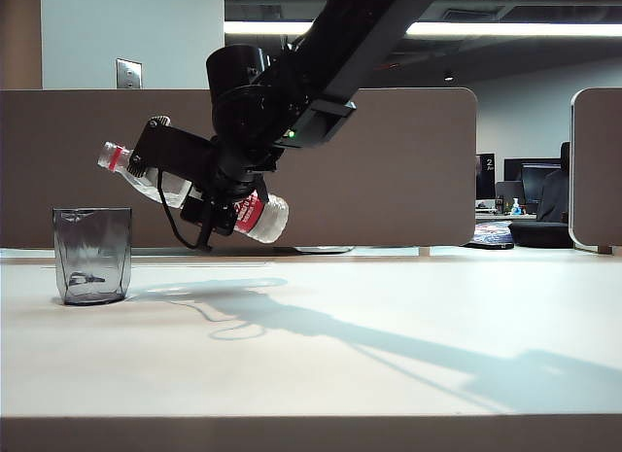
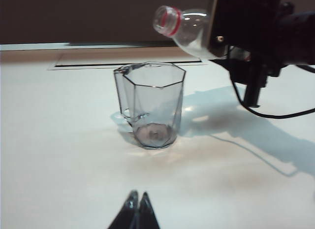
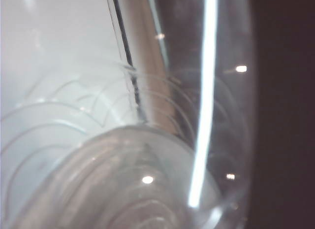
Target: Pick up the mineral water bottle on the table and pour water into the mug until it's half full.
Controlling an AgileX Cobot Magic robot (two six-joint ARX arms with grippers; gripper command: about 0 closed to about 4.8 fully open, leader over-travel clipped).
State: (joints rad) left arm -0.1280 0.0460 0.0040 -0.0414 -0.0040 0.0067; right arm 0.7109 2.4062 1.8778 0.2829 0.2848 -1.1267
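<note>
- Mineral water bottle (image 1: 262, 215) is seen held in the air above the bench (image 1: 321, 345), tilted with its base lower and toward the right of the exterior view and its open, red-ringed neck higher and toward the left.
- Nearest in the left wrist view, the left claw (image 2: 138, 209) is seen low over the bench with its two dark fingertips drawn together to a point and nothing between them; it is well apart from the glass.
- Beyond it, the mug (image 2: 151, 105) stands upright on the bench, smoky grey and faceted; whether any water lies in it cannot be told.
- Bottle mouth is above the right half of the mug rim in the exterior view, not touching it. No stream is seen between mouth and mug.
- Right claw (image 1: 199, 194) is clamped across the bottle's body beside the red-and-white label, jaws part-way apart on the plastic, a black cable looping below it.
- In the right wrist view ribbed clear plastic of the bottle is seen, very close and blurred.
- Farthest back, brown partition panels (image 1: 408, 170) stand behind the bench.
</note>
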